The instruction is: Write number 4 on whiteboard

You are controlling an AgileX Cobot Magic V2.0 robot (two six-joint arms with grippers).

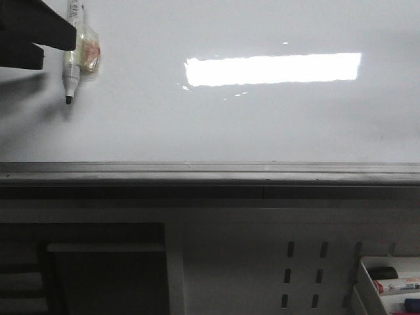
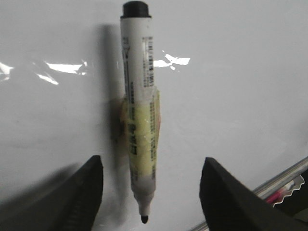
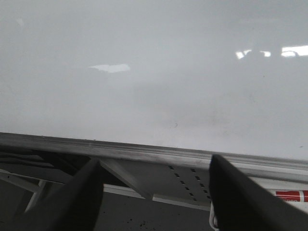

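The whiteboard (image 1: 262,125) fills the upper part of the front view, glossy and white, with a bright rectangular light reflection (image 1: 272,69) across its middle. A grey metal rail (image 1: 210,172) runs along its near edge. No marker strokes show on the board in any view, so the number 4 is not written.

A marker (image 1: 72,49) lies near the far left corner of the board, its black tip pointing toward the near edge and resting on or just above the surface; contact cannot be told. A band of yellowish tape (image 1: 87,51) is wrapped around its barrel. In the left wrist view the marker (image 2: 139,115) runs lengthwise between the two dark fingers (image 2: 82,197) of the left gripper (image 2: 150,192), cap end away and tip toward the fingers. The fingers stand wide apart and neither touches the barrel; the marker lies on the board between them, not yet gripped. In the front view the dark body of the left arm (image 1: 33,29) covers the board's far left corner.

The right gripper (image 3: 154,197) hangs over the near rail (image 3: 144,151) of the board, its fingers (image 3: 72,202) spread wide and holding nothing.

Below the board, toward the right, a white tray (image 1: 387,282) holds spare markers (image 1: 397,286).
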